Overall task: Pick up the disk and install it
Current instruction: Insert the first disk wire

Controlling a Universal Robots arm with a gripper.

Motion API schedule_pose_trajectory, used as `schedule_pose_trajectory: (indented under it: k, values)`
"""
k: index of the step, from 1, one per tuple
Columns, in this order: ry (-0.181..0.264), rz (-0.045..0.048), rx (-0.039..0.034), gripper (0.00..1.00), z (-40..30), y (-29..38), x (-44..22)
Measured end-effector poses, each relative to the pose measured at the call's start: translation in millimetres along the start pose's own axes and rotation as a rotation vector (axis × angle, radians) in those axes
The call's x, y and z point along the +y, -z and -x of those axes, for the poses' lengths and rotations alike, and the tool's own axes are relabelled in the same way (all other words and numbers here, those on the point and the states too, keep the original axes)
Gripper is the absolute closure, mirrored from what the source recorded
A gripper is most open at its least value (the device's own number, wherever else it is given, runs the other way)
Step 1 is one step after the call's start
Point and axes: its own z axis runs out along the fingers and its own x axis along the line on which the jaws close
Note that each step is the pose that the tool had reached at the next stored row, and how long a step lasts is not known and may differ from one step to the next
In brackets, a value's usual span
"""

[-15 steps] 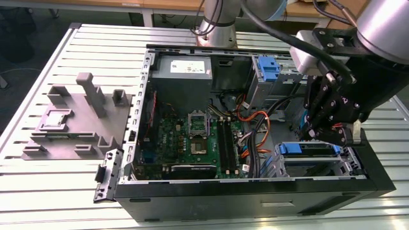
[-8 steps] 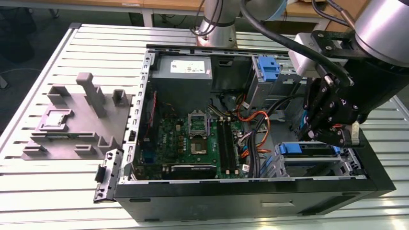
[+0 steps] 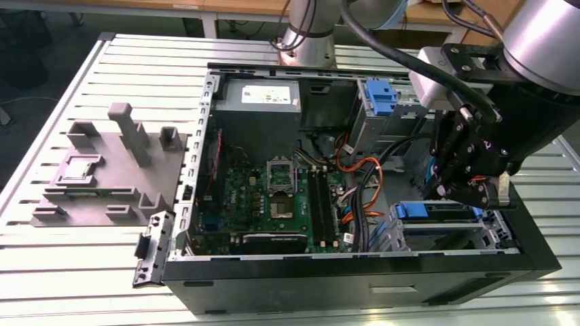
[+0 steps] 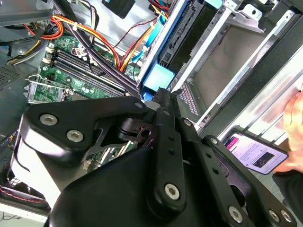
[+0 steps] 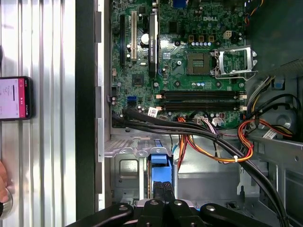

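Observation:
The disk [image 3: 433,211], framed by its blue carrier, sits in the metal drive bay [image 3: 453,234] at the near corner of the open computer case on the exterior view's right. My gripper [image 3: 469,198] hangs right over it. In the first wrist view the disk's blue end [image 5: 160,171] stands edge-on in the bay slot, and my gripper [image 5: 163,187] has its black fingers pressed together right behind that end, with nothing between them. In the second wrist view the gripper [image 4: 163,93] meets the disk's blue tab [image 4: 158,78].
A grey plastic holder block [image 3: 109,170] lies on the slatted table left of the case. A second blue bracket [image 3: 381,95] is fixed to the far drive bay. Orange and black cables [image 5: 213,146] run beside the bay. A phone [image 5: 14,98] and a hand [image 4: 293,113] are just outside the case.

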Motion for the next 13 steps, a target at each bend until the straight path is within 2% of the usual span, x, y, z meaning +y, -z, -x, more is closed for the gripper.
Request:
schedule_pose_trajectory:
  k: [5, 13]
  values:
    - [0.000, 0.0000, 0.0000, 0.90, 0.1, 0.0, -4.2]
    - [0.000, 0.0000, 0.0005, 0.90, 0.2, 2.9, -4.6]
